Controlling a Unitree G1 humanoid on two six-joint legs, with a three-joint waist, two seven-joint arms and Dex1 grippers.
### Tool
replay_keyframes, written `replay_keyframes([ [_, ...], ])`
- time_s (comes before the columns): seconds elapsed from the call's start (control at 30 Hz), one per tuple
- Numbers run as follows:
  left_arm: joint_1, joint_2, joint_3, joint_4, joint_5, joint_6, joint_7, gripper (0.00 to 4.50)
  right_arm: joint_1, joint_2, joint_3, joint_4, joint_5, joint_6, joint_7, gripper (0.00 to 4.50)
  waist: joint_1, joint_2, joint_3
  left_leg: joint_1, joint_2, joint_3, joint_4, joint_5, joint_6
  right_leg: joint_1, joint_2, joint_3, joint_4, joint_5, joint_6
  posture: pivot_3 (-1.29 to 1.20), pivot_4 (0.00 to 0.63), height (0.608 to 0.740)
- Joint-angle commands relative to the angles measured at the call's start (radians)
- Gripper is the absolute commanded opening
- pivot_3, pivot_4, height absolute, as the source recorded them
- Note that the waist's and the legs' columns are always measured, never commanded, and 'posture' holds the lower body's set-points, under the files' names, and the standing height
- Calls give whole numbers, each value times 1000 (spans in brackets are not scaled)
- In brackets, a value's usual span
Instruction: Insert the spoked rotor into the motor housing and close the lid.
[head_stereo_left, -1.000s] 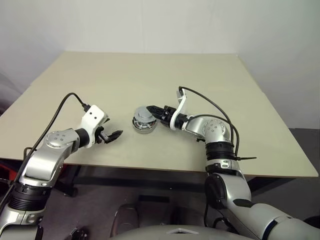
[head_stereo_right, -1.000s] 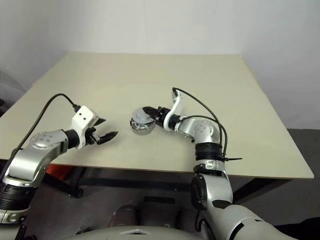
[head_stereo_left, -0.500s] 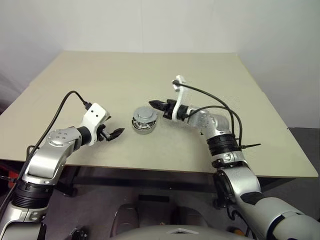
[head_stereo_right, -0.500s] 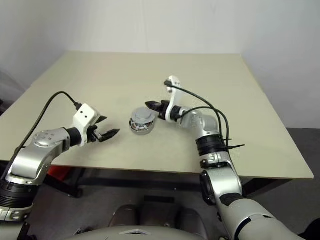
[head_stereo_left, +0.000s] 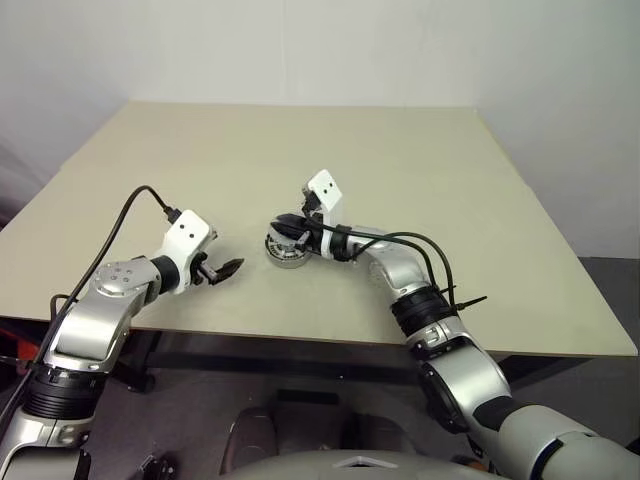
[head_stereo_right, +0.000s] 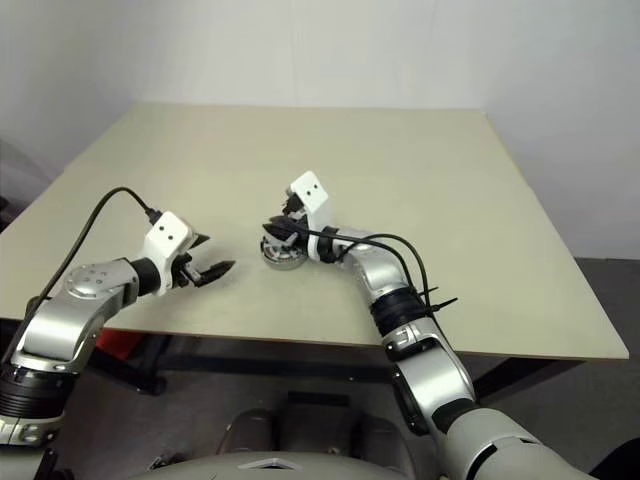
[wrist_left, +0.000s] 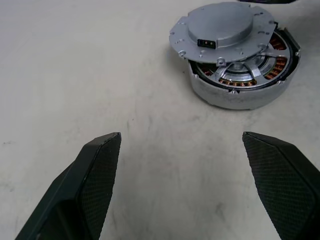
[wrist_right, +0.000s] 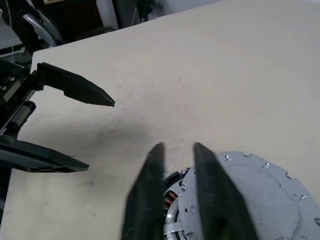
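Grey lid (wrist_left: 223, 34) sits askew on motor housing (wrist_left: 250, 90), spoked rotor (wrist_left: 252, 67) inside.

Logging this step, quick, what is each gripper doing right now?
Left gripper: open, holding nothing, short of the motor housing.
Right gripper: jaws narrowly apart over the lid, gripping nothing.

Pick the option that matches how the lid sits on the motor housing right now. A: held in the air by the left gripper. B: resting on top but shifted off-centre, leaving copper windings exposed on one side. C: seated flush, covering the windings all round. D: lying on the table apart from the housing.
B: in the left wrist view the lid lies askew on the motor housing, with copper windings and rotor spokes visible beside it.
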Motion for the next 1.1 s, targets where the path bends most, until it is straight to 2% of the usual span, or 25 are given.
replay_keyframes([
  [0.03, -6, 7, 19, -7, 5, -24, -3, 4102, -40, 10, -18, 11, -7, -51, 12, 2282, 0, 0, 0, 0, 0, 0, 0, 0, 0, 0, 0, 0, 0, 0, 0, 0, 0, 740],
  [0.23, -4, 5, 21, -2, 8, -32, -4, 4102, -52, 19, -17, 69, -45, -88, -18, 4269, 0, 0, 0, 0, 0, 0, 0, 0, 0, 0, 0, 0, 0, 0, 0, 0, 0, 740],
  [0.83, 15, -10, 29, -35, -40, -12, -33, 4102, -157, 48, -107, 354, -71, -208, -128, 4269, -2, 0, 0, 0, 0, 0, 0, 0, 0, 0, 0, 0, 1, 1, -2, 0, 0, 740],
  [1.03, 16, -9, 30, -35, -39, -12, -26, 4102, -162, 52, -112, 387, -76, -229, -91, 4269, -2, 0, 0, 0, 0, 0, 1, 0, 0, 0, 0, 0, 1, 1, -2, 0, 0, 740],
  [1.1, 17, -8, 31, -35, -39, -12, -25, 4102, -158, 55, -110, 390, -84, -230, -96, 4393, -2, 0, 0, 0, 0, 0, 1, 0, 0, 0, 0, 0, 1, 1, -2, 0, 0, 740],
])
